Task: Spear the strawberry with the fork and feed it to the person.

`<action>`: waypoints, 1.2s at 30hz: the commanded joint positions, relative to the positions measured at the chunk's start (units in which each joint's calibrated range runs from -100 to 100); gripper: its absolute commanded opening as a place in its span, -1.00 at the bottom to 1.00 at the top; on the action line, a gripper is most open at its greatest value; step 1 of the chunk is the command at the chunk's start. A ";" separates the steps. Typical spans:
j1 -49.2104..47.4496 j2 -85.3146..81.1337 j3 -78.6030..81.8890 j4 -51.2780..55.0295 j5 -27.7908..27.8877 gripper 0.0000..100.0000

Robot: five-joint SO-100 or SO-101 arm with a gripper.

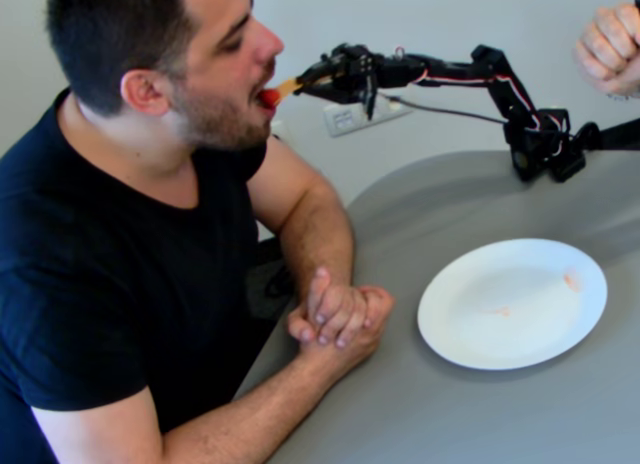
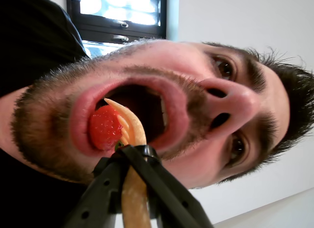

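Observation:
The person (image 1: pixel 150 184) sits at the left of the fixed view with his mouth open. My black gripper (image 1: pixel 305 84) is shut on the pale yellow-orange fork (image 1: pixel 287 87) and holds it level at his lips. The red strawberry (image 1: pixel 269 97) sits on the fork's tines at his mouth. In the wrist view the gripper (image 2: pixel 132 156) clamps the fork (image 2: pixel 133 134), whose tines reach into the open mouth, with the strawberry (image 2: pixel 104 127) against his lower lip. His face (image 2: pixel 196 105) fills that view, turned on its side.
A white plate (image 1: pixel 455 319) with faint pinkish smears lies on the grey round table (image 1: pixel 420 404). The man's clasped hands (image 1: pixel 338 314) rest at the table's edge. Another hand (image 1: pixel 610 49) shows at the top right. A wall socket (image 1: pixel 350 116) sits behind the arm.

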 commanded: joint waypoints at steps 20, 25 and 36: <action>-2.79 -7.37 -6.75 17.10 -4.95 -0.98; -7.71 -14.40 -6.75 33.64 -6.00 -0.98; -22.64 -19.48 -5.76 70.63 -6.10 -0.98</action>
